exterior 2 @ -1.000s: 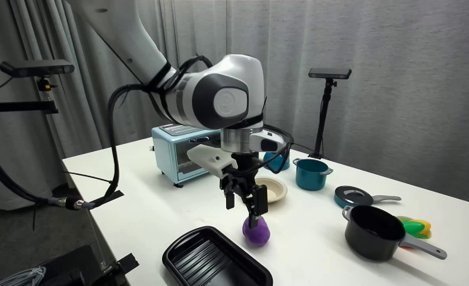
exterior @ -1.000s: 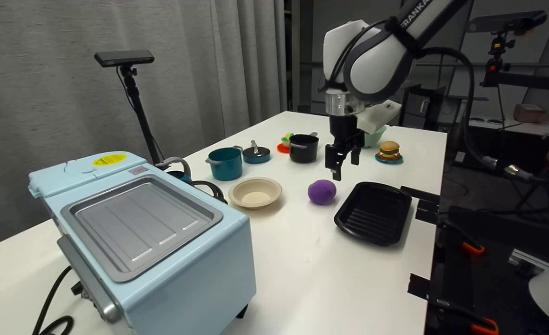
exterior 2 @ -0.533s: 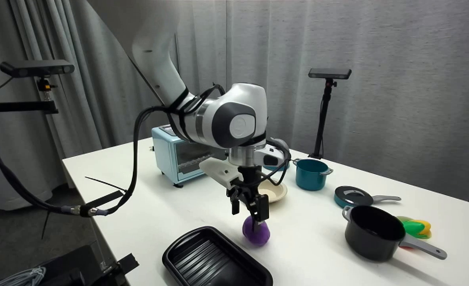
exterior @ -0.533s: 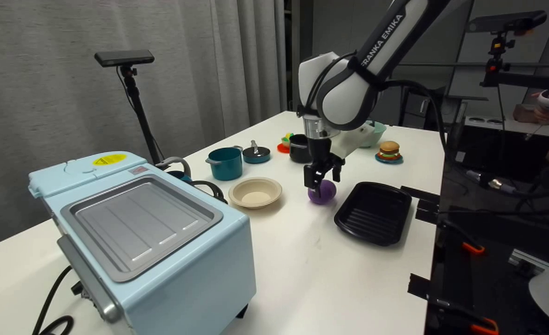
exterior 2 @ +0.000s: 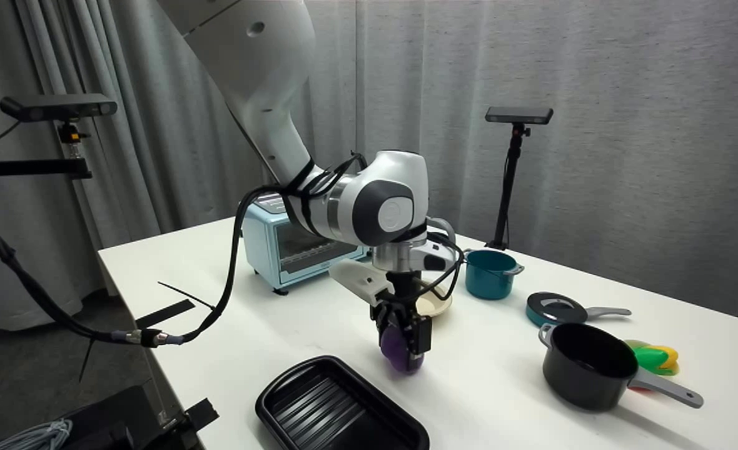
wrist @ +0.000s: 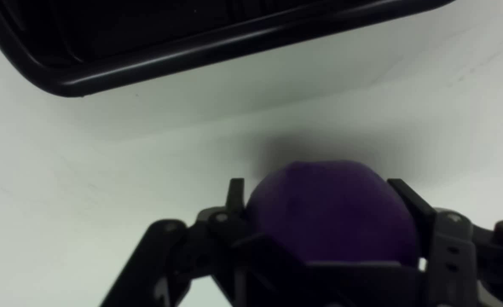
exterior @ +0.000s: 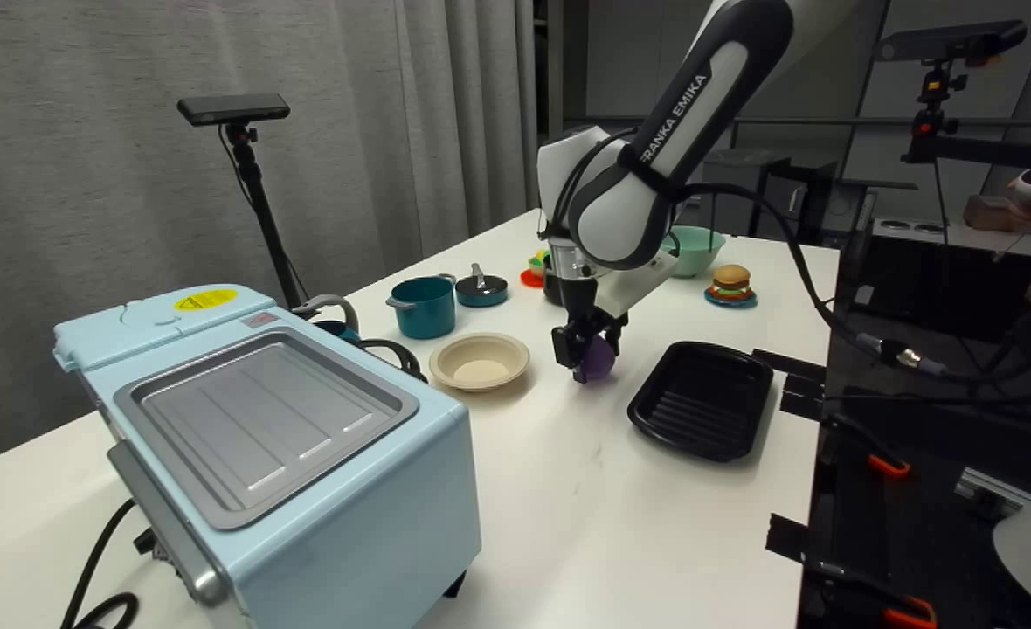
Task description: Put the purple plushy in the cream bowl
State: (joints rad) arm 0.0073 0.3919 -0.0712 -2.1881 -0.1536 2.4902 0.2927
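Cream bowl [exterior: 480, 363] looks matt, black tray [exterior: 699, 402] glossy.

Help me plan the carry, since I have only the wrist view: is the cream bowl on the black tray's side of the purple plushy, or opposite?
Observer: Opposite. In both exterior views the purple plushy is between the black tray and the cream bowl.
Operator: Is the bowl upright or tipped over?
Observer: Upright; it sits on the table with its opening facing up.
Operator: Does anything stand close to it?
Observer: Yes, the teal pot; in an exterior view a strip of table shows between the two.
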